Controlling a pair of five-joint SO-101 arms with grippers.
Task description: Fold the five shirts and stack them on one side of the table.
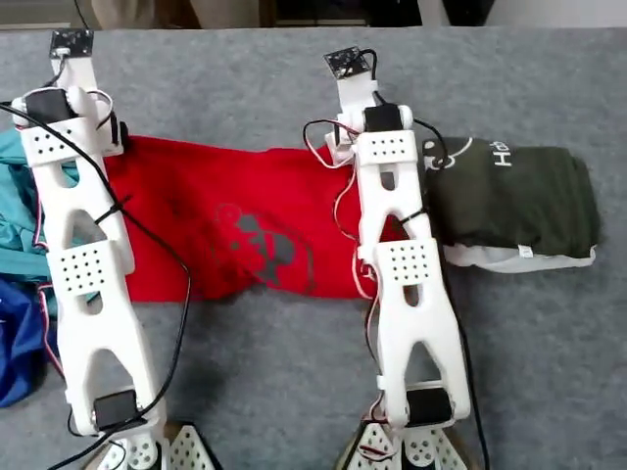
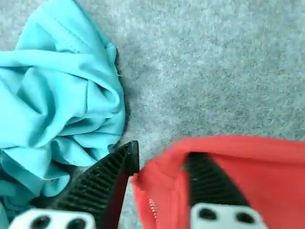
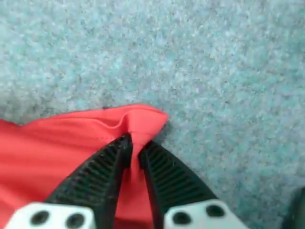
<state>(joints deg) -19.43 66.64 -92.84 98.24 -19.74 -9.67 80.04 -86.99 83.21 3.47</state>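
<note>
A red shirt (image 1: 225, 225) with a dark print lies spread across the middle of the grey table. My left gripper (image 1: 116, 137) is at its far left corner. In the left wrist view the gripper (image 2: 162, 167) is open, its jaws well apart, with the red shirt's (image 2: 257, 171) edge between them and folded over one finger. My right gripper (image 1: 338, 152) is at the far right corner. In its wrist view the gripper (image 3: 135, 143) is shut on a pinched fold of the red shirt (image 3: 57, 148). A folded dark green shirt (image 1: 509, 201) lies on a white one (image 1: 509, 257) at the right.
A crumpled teal shirt (image 1: 12, 196) (image 2: 52, 109) lies at the table's left edge, close to my left gripper. A blue shirt (image 1: 15, 343) is bunched below it. Bare grey tabletop (image 1: 294, 392) runs along the front between the arms' bases.
</note>
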